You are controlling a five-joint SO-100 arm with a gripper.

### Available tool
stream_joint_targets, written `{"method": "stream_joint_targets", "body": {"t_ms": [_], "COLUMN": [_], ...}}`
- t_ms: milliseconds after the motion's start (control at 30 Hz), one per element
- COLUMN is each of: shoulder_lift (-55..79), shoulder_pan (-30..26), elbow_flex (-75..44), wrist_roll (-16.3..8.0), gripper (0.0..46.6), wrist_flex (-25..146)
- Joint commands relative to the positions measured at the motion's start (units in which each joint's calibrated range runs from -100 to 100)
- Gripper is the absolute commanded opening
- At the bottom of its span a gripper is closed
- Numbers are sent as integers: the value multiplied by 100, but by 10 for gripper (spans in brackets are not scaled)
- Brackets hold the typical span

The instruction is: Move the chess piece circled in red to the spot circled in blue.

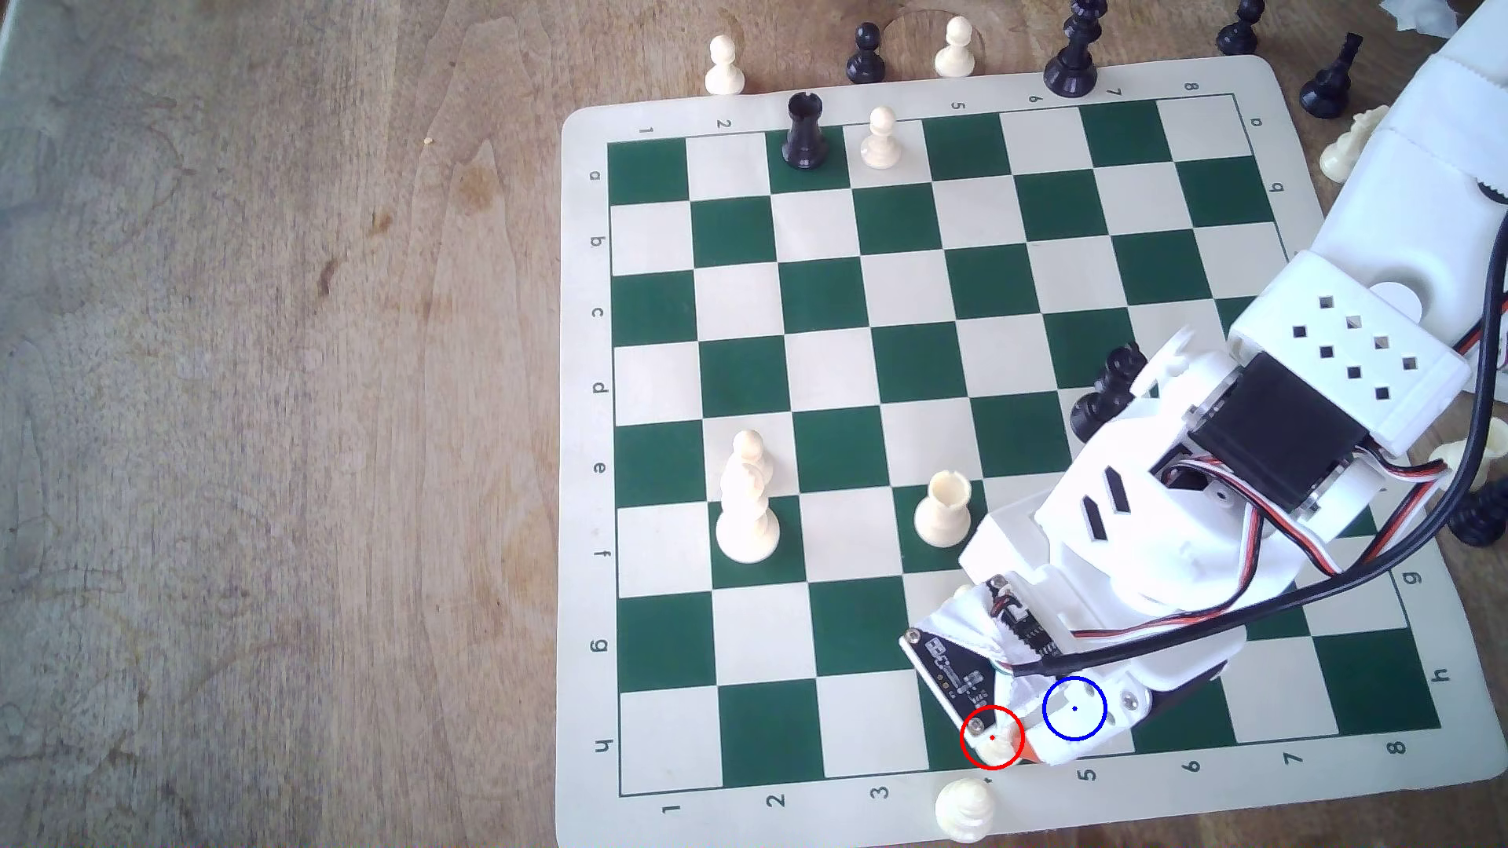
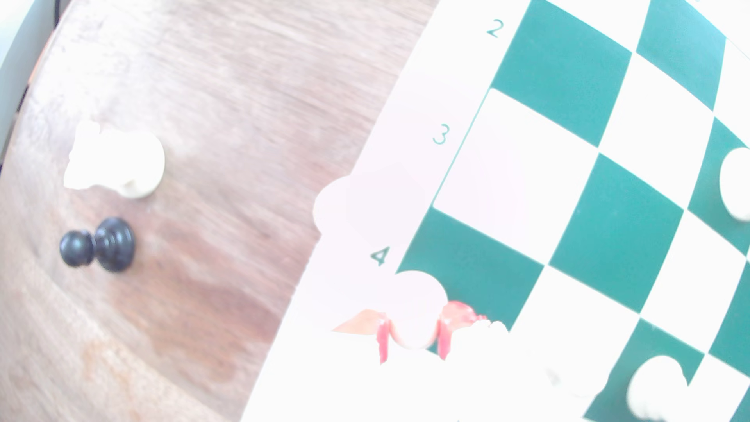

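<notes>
Grasp step. Jaws [image 2: 414, 336] sit close either side of the pawn [image 2: 416, 308] on its green corner-row square; firm hold uncertain. Next: lift clear, shift to adjacent blue-ringed square [image 1: 1074, 708], under the arm.

chess mat [image 1: 587, 457] border: numbers 1–8 along edges; letters a–h (both sides)

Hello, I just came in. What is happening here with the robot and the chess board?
A white robot arm reaches over the green-and-cream chess mat to its near edge. Its gripper has the red-tipped jaws on either side of the small cream pawn, which stands on the red-ringed green square by the 4 label. Whether the jaws already press it is unclear. The blue-ringed target square lies right beside, under the arm.
</notes>
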Motion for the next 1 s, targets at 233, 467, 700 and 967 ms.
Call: {"method": "stream_joint_targets", "body": {"t_ms": [233,467,700,967], "shoulder_lift": [-1298,-1510,-1358,-1205], "shoulder_pan": [-83,-208,-201,-216], "elbow_flex": [-1216,-527,63,308], "wrist_roll": [-34,-15,10,15], "gripper": [2,2,2,2], "wrist_flex": [1340,1340,1053,898]}}
